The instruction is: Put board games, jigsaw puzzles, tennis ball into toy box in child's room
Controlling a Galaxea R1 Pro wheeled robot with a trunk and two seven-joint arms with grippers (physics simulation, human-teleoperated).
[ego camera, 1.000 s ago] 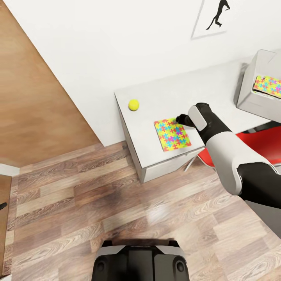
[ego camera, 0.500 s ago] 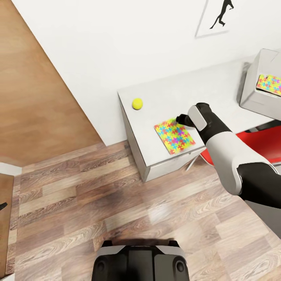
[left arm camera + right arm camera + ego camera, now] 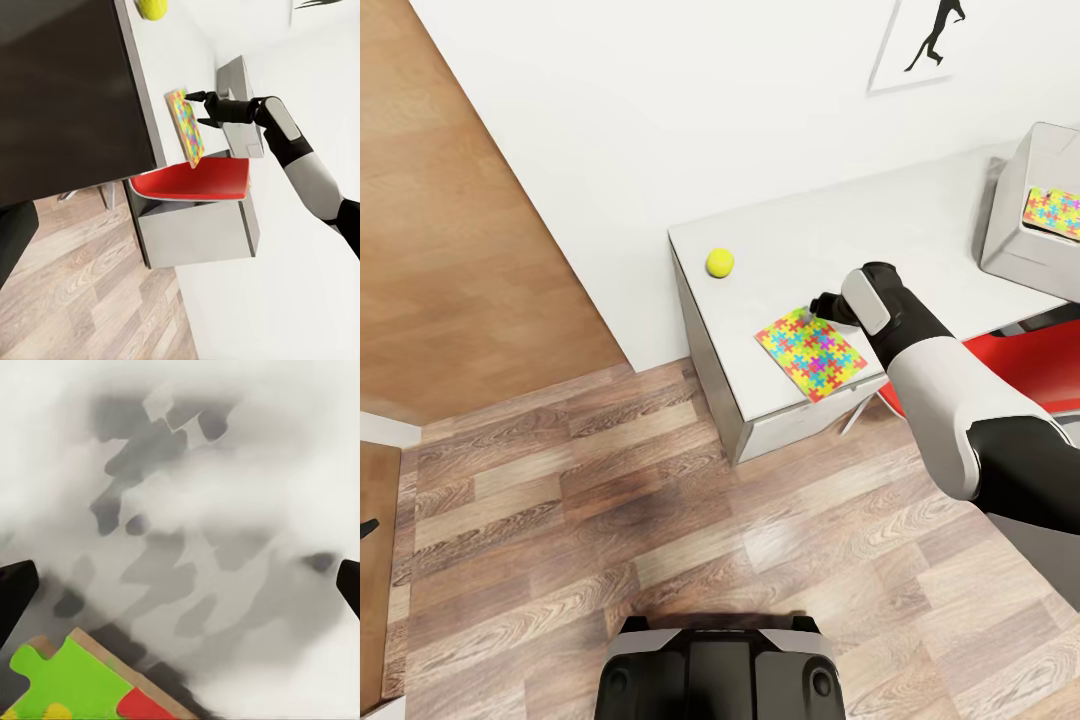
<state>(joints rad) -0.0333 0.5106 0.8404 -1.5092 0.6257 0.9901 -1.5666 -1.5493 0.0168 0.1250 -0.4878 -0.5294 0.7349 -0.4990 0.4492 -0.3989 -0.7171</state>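
A multicoloured jigsaw puzzle (image 3: 810, 352) lies flat on the pale table (image 3: 790, 250), turned at an angle, one corner close to the front edge. My right gripper (image 3: 818, 303) hangs at its far corner, low over the tabletop. In the right wrist view the gripper (image 3: 180, 592) is open, its dark fingertips (image 3: 15, 589) wide apart, and the puzzle's green corner (image 3: 75, 682) lies just short of them. The tennis ball (image 3: 720, 262) rests near the table's left end. The toy box (image 3: 1020, 240) stands at the right with another jigsaw puzzle (image 3: 1052, 212) inside. The left wrist view shows the puzzle (image 3: 187, 127) and the right gripper (image 3: 199, 97).
A red chair (image 3: 1040, 360) is tucked under the table by my right arm. A wooden door panel (image 3: 450, 200) fills the left, and wood-plank floor (image 3: 660, 520) lies in front. A black silhouette poster (image 3: 930, 45) hangs on the white wall.
The view has shifted, so table and ball sit further right. The puzzle has turned on the table, its near corner now closer to the front edge. The right gripper stays at its far corner.
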